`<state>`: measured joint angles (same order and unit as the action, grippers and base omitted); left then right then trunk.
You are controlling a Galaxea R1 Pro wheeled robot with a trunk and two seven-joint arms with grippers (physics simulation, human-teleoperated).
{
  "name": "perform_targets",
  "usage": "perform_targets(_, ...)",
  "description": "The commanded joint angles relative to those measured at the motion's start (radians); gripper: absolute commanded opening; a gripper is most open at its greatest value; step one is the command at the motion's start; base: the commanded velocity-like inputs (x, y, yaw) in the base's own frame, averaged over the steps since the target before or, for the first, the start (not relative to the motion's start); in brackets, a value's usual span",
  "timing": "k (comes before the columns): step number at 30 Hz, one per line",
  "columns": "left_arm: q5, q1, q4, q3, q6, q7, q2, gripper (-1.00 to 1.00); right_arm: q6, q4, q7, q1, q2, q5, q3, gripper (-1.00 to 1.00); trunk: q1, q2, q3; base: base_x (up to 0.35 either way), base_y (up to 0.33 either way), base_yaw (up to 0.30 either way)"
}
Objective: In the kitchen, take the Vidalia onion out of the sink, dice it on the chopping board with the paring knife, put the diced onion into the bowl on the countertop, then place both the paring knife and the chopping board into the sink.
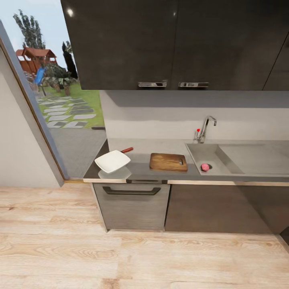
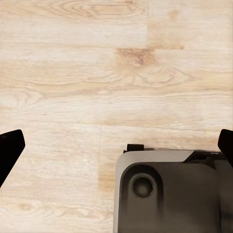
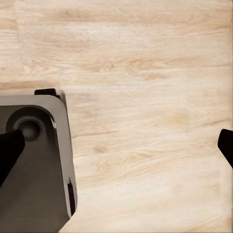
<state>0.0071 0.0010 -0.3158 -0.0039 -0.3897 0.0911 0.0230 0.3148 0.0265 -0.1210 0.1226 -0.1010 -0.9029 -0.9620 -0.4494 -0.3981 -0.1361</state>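
The paring knife (image 1: 127,150) blade is hidden behind the bowl (image 1: 112,161).

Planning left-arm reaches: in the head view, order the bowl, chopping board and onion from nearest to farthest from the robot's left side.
1. bowl, leftmost, at the countertop end.
2. chopping board, in the middle, beside the sink.
3. onion, rightmost, inside the sink.

Bowl (image 1: 112,161) left of chopping board (image 1: 168,162) on countertop (image 1: 140,170); onion (image 1: 204,167) in sink (image 1: 216,160).
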Motion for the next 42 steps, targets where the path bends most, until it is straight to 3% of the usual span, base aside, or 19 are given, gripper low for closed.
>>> perform_targets(1,0.001,0.0,-0.001,-0.001,-0.002,0.003,0.0,1.0,0.002,-0.002,-0.015,0.001,0.001,-0.011,-0.006,1.0,-0.001,-0.002,-0.002,0.0,0.0,0.0)
perform_targets(11,0.001,0.0,0.0,-0.001,-0.001,0.003,-0.001,1.0,0.006,-0.002,-0.029,0.0,0.022,-0.018,-0.004,1.0,-0.001,-0.002,-0.002,0.0,0.0,0.0)
perform_targets(25,0.001,0.0,0.001,-0.001,-0.001,0.003,-0.003,1.0,0.006,0.005,-0.031,0.0,0.021,-0.016,-0.006,1.0,-0.001,-0.002,-0.002,0.0,0.0,0.0)
perform_targets(27,0.001,0.0,0.001,-0.001,-0.001,0.003,-0.004,1.0,0.008,0.005,-0.031,0.0,0.032,-0.015,-0.007,1.0,-0.001,-0.002,-0.002,0.0,0.0,0.0)
perform_targets(29,0.001,0.0,0.001,-0.001,-0.001,0.003,-0.004,1.0,0.009,0.006,-0.031,0.0,0.066,-0.017,-0.008,1.0,-0.001,-0.002,-0.002,0.0,0.0,0.0)
perform_targets(33,0.001,0.0,0.001,-0.001,-0.001,0.003,-0.004,1.0,0.009,0.006,-0.031,0.0,0.099,-0.015,-0.007,1.0,-0.001,-0.002,-0.002,0.0,0.0,0.0)
perform_targets(42,0.001,0.0,0.001,-0.001,-0.001,0.003,-0.004,1.0,0.009,0.007,-0.031,0.0,0.107,-0.016,-0.009,1.0,-0.001,-0.002,-0.002,0.0,0.0,0.0)
